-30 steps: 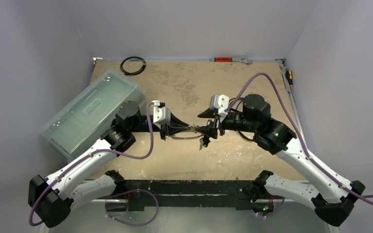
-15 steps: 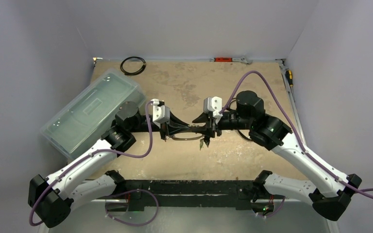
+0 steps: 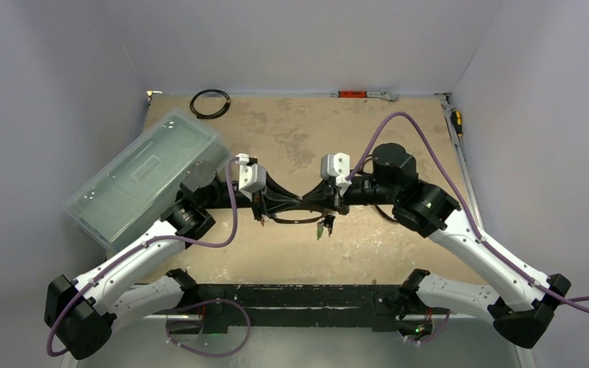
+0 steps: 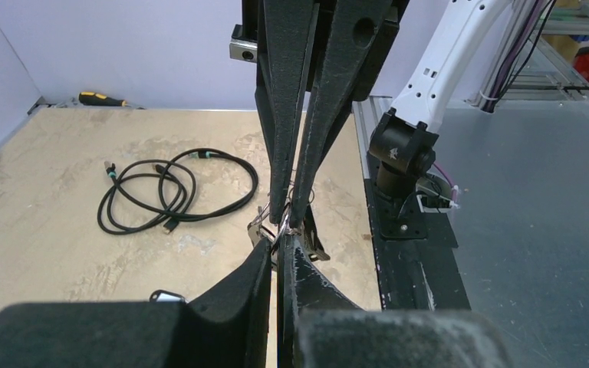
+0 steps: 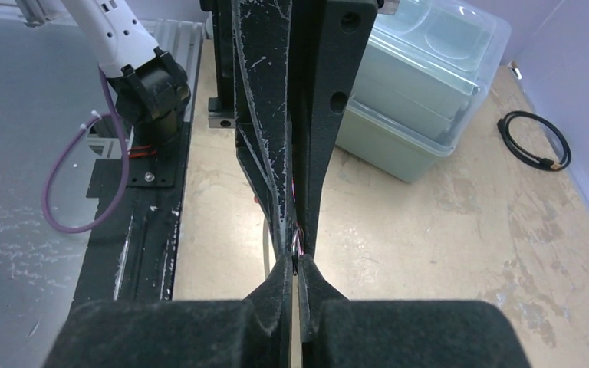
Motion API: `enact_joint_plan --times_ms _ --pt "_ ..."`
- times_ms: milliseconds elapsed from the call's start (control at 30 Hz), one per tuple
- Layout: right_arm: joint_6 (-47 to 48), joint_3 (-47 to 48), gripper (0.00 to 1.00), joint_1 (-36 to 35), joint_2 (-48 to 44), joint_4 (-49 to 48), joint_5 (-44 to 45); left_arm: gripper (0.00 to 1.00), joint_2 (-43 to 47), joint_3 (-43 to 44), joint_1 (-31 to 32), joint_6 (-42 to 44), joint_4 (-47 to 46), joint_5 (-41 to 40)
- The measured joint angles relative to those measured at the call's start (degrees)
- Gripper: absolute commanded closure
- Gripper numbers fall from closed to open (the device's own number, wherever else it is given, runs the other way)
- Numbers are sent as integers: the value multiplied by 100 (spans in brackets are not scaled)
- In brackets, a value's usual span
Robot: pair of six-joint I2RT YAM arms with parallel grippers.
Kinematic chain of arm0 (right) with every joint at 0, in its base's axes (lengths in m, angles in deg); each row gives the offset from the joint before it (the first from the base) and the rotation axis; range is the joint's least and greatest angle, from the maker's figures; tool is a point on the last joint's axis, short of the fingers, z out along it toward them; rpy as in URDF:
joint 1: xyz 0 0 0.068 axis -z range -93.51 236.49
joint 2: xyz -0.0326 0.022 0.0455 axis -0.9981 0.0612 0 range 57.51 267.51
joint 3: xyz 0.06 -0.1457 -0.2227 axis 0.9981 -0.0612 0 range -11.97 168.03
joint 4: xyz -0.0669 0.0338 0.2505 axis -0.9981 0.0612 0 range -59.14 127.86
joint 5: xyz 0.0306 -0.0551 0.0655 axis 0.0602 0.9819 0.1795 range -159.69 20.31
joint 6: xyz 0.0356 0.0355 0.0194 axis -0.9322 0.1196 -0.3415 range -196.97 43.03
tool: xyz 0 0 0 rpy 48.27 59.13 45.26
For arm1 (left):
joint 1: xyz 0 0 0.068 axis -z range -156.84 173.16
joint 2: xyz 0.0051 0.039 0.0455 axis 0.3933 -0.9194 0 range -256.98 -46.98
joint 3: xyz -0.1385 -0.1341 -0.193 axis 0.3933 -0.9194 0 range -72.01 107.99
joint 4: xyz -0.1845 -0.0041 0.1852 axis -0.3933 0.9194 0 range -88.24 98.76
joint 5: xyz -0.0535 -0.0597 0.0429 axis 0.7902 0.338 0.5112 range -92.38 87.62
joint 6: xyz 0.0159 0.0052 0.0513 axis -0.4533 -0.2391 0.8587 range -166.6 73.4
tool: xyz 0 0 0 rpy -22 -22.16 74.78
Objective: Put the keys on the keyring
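At the middle of the tan wooden table (image 3: 368, 130): the two arms meet tip to tip, raised above the board
Left gripper (image 3: 295, 205): black two-finger gripper pointing right; jaws clenched to a thin slit in the left wrist view; a strand of silvery wire stands out of the tips, so it is taken as pinching the keyring
Right gripper (image 3: 307, 205): black two-finger gripper pointing left, its tips just touching the left one's; jaws drawn nearly together in both wrist views; what they nip cannot be told, though small metal and reddish bits show where the tips meet
Keyring (image 3: 287, 220): large thin silvery metal hoop, hanging as a shallow arc just beneath the two sets of fingertips, off the table; in the right wrist view only a pale sliver shows beside the fingers
Keys (image 3: 321, 228): small metal keys with coloured plastic tags, a green one showing; they dangle in a little bunch just below the right gripper, at the right end of the hoop; whether they are threaded on it cannot be told
Clear plastic lidded box (image 3: 142, 176): lying askew at the left of the table, beside the left arm
Black coiled cable ring (image 3: 210, 103): flat at the far left corner, well apart from the grippers
Loose black cable (image 4: 170, 188): in slack loops on the board, beneath the right arm
Yellow-and-black screwdriver (image 4: 100, 98): at the table's right edge, against the wall
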Motion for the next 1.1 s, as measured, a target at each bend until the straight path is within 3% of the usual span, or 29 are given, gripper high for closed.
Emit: enact_joint_plan --times_ms 67,133,300,467,600,1100 --pt "4 2 100 0 0 4 15 64 0 0 0 2 4 -15" --pt "-4 46 100 0 0 59 52 53 2 0 0 50 7 -70" --pt "-94 284 100 -2 31 203 236 51 81 0 4 243 219 -326" --pt "-208 409 100 -2 31 210 422 65 94 0 4 437 382 -516" --pt "-339 498 100 -2 74 317 522 100 28 0 7 509 450 -629" --pt "-2002 925 100 4 651 562 1589 100 7 0 85 960 640 -1917"
